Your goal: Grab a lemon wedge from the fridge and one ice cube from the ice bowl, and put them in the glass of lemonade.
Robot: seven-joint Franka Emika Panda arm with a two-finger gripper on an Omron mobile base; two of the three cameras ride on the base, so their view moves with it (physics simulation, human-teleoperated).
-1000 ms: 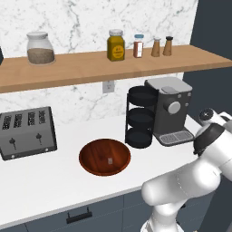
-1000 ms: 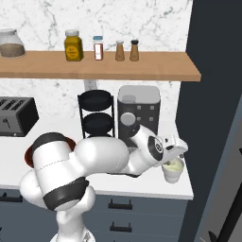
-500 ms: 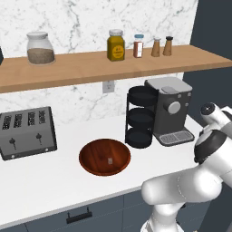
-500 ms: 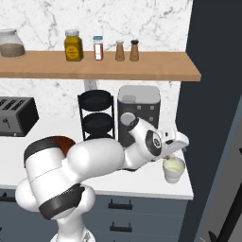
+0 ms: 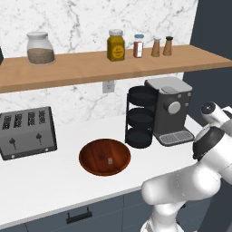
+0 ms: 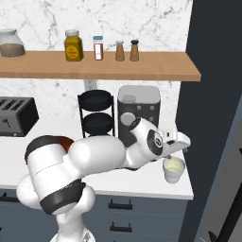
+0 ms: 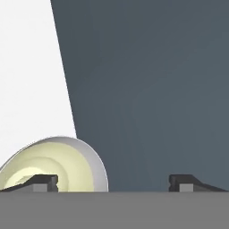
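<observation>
The fingers [image 7: 114,181] stand spread wide with nothing between them, one tip at the lower left of the hand view and the other at the lower right. In the right base view the hand [image 6: 177,142] hangs just above the cup of lemonade [image 6: 173,169], at right of centre in that frame, near the right end of the white surface [image 6: 142,182]. In the hand view the cup [image 7: 58,163] sits at the lower left, its rim under the left fingertip and not centred between the two.

The next move turns on the lemon wedge in the fridge. The brown bowl [image 5: 104,157] lies at lower centre of the left base view, well apart from the hand, with the black three-tier rack [image 5: 141,117] and the coffee machine [image 5: 171,111] between bowl and cup. A tiny pale cube [image 5: 110,160] rests near the bowl's middle. My judgement is that the arm must swing away to the right, toward the fridge, for the lemon wedge.

The dark grey fridge side [image 6: 212,94] fills the right of the right base view, just beside the cup. I cannot make out a lemon wedge in the liquid. Behind runs a marble wall with a wooden shelf [image 6: 94,66] of jars, and a toaster [image 5: 26,132] at left.
</observation>
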